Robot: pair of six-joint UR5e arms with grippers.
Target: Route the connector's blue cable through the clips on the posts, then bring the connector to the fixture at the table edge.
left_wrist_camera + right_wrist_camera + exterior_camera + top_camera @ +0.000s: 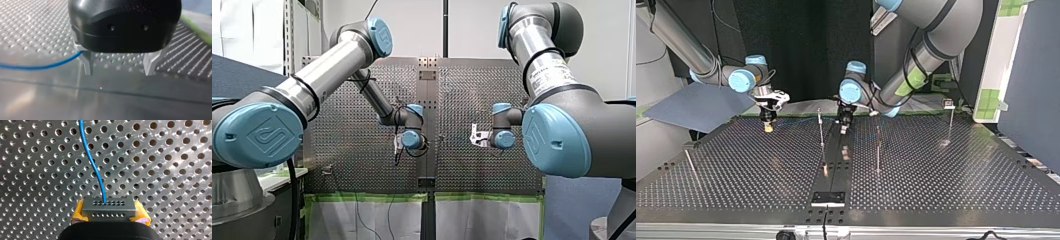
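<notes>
In the right wrist view a grey connector point(108, 207) sits clamped between the yellow pads point(78, 213) of my right gripper point(109, 216), which is shut on it. The blue cable point(93, 165) leaves the connector's face and runs ahead over the perforated plate. In the left wrist view my left gripper point(118, 71) is open, low over the table's smooth centre strip. The blue cable point(37, 66) runs up to the outer side of one metal finger point(87, 64); nothing lies between the fingers. In the top view my right gripper point(768, 125) hovers at the back left and my left gripper point(843, 126) at the back centre.
Thin posts stand on the table in the top view: one point(821, 127) beside my left gripper, one point(878, 150) nearer the middle, one point(951, 120) at the far right and one point(690, 165) at the left. A black fixture point(827, 198) sits at the near table edge.
</notes>
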